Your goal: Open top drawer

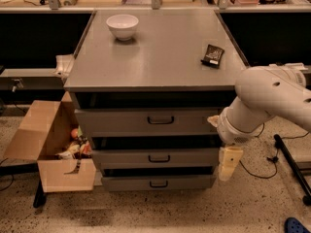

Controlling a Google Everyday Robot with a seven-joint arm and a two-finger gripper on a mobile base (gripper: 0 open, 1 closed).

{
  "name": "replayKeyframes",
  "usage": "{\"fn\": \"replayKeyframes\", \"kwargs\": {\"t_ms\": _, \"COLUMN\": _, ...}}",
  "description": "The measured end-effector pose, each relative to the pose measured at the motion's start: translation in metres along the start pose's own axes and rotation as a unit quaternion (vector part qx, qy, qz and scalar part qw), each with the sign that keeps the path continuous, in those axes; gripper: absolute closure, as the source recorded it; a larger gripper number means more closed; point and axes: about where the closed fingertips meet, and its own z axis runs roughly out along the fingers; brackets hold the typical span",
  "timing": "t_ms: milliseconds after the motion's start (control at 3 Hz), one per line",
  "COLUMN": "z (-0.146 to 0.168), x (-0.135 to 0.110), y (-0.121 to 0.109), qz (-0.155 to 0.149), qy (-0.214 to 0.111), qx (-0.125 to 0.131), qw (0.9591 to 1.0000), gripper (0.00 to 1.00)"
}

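Note:
The top drawer (pixel 116 122) is the tallest grey front just under the cabinet top, with a small dark loop handle (pixel 161 120) at its centre. Its front looks shut, with a dark gap above it. Two shallower drawers, the middle (pixel 121 158) and the bottom (pixel 126 182), sit below it. My gripper (pixel 228 163) is cream-coloured and hangs pointing down at the cabinet's right front corner, level with the middle drawer. It is below and to the right of the top handle and does not touch it. The white arm (pixel 272 98) comes in from the right.
A white bowl (pixel 122 25) and a dark packet (pixel 213 55) lie on the cabinet top (pixel 155 57). An open cardboard box (pixel 53 144) with items stands on the floor at the left. A black stand leg (pixel 291 164) and cables lie at the right.

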Motion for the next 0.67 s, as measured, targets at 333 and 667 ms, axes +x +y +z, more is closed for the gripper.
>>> {"fn": "replayKeyframes", "kwargs": {"t_ms": 333, "z": 0.014, "x": 0.004, "y": -0.033, "qz": -0.033, "qy": 0.015, "qx": 0.015, "qw": 0.9992, "gripper": 0.0}}
{"fn": "replayKeyframes", "kwargs": {"t_ms": 667, "z": 0.032, "x": 0.008, "y": -0.072, "qz": -0.061, "qy": 0.027, "qx": 0.039, "qw": 0.997, "gripper": 0.0}}
